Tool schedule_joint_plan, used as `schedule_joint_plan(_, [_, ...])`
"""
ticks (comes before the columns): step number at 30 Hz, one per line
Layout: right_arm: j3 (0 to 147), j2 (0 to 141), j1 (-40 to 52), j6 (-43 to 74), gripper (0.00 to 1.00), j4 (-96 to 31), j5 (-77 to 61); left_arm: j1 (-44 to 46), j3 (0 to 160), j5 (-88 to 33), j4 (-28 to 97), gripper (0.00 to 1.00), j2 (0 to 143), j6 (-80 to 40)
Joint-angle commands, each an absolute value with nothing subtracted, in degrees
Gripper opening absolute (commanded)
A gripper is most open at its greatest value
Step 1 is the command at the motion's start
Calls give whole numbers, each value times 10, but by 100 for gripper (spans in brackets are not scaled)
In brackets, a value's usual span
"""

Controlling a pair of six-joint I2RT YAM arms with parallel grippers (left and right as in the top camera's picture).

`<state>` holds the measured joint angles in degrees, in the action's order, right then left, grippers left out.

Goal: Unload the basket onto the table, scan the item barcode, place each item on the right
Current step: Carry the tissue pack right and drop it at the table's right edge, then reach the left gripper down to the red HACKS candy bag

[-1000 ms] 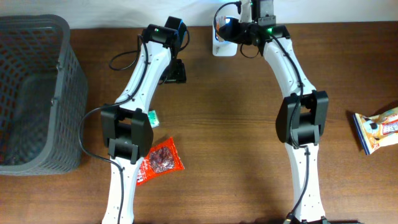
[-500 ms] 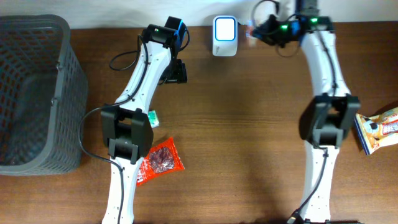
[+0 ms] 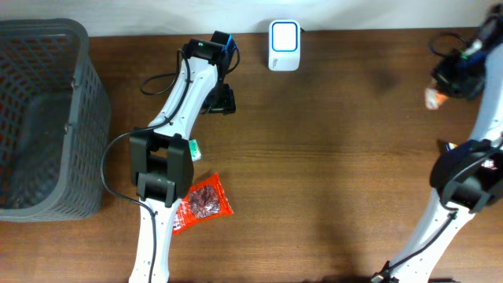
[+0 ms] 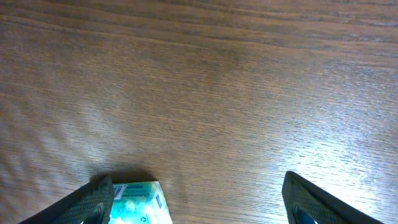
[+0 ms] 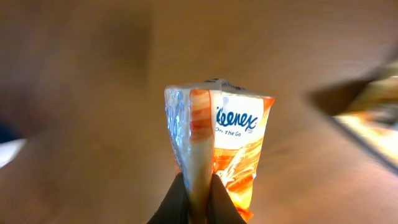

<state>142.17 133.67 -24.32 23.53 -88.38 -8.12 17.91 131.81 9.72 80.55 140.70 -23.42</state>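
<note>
The item is an orange-and-white Kleenex tissue pack [image 5: 219, 134], pinched at its lower edge by my right gripper [image 5: 199, 200], which is shut on it. From overhead the pack [image 3: 435, 98] hangs above the table's far right, well away from the white barcode scanner [image 3: 284, 45] at the back centre. My left gripper [image 3: 222, 99] hovers left of the scanner, fingers wide apart. In the left wrist view my left gripper [image 4: 199, 204] holds nothing, and a small green-and-white pack [image 4: 138, 203] lies on the wood beside the left finger [image 4: 93, 199].
A dark mesh basket [image 3: 75, 86] stands at the left edge. A red snack packet [image 3: 204, 201] and a small green pack [image 3: 193, 147] lie by the left arm's base. The right wrist view is blurred, with a yellowish shape [image 5: 373, 118] at its right edge.
My right arm has swung from over the scanner to the far right, carrying the tissue pack with it. The left arm has hardly moved.
</note>
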Motion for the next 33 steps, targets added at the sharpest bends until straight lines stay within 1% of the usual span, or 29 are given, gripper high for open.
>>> schedule_joint_plan(1, [1375,1336,-288,234,4,-905,26,178,1313,101,806,85,1393,-236])
schedule_joint_plan(4, [1325,1336,-321,234,4,-891,58,178,1313,101,808,86,1393,-236])
schedule_joint_plan(8, [1280,1336,-354,234,4,-860,42,178,1313,101,809,88,1393,-236])
schedule_joint_plan(9, [1277,1336,-361,234,5,-856,41,178,1313,101,810,89,1393,-236])
schedule_joint_plan(10, [1276,1336,-365,229,19,-853,41,178,1313,101,813,89,1393,-236])
schedule_joint_plan(11, [1277,1335,-369,228,43,-850,41,178,1313,101,816,89,1393,-236])
schedule_joint_plan(12, [1280,1335,-373,228,62,-851,41,178,1313,101,820,88,1393,-236])
schedule_joint_plan(13, [1287,1335,-377,228,72,-854,38,178,1313,101,822,89,1393,-236])
schedule_joint_plan(15, [1306,1333,-384,228,75,-863,15,178,1313,101,824,88,1393,-236])
schedule_joint_plan(19, [1373,1319,-391,227,79,-899,-6,178,1314,102,833,89,1390,-235])
schedule_joint_plan(22, [1433,1307,-390,225,79,-948,-19,178,1315,101,841,90,1376,-222])
schedule_joint_plan(23, [1450,1304,-390,223,81,-968,-37,178,1315,98,843,90,1368,-222])
schedule_joint_plan(24, [1461,1298,-389,183,87,-974,-91,178,1315,92,847,90,1356,-222])
schedule_joint_plan(25, [1460,1290,-386,131,99,-974,-164,178,1315,85,850,91,1340,-222])
schedule_joint_plan(26, [1460,1287,-380,102,99,-974,-219,178,1315,83,854,91,1327,-223])
schedule_joint_plan(28, [1460,1287,-362,83,98,-974,-259,178,1315,84,865,91,1305,-222])
schedule_joint_plan(33, [1434,1286,-272,73,99,-974,-230,178,1315,103,923,92,1254,-223])
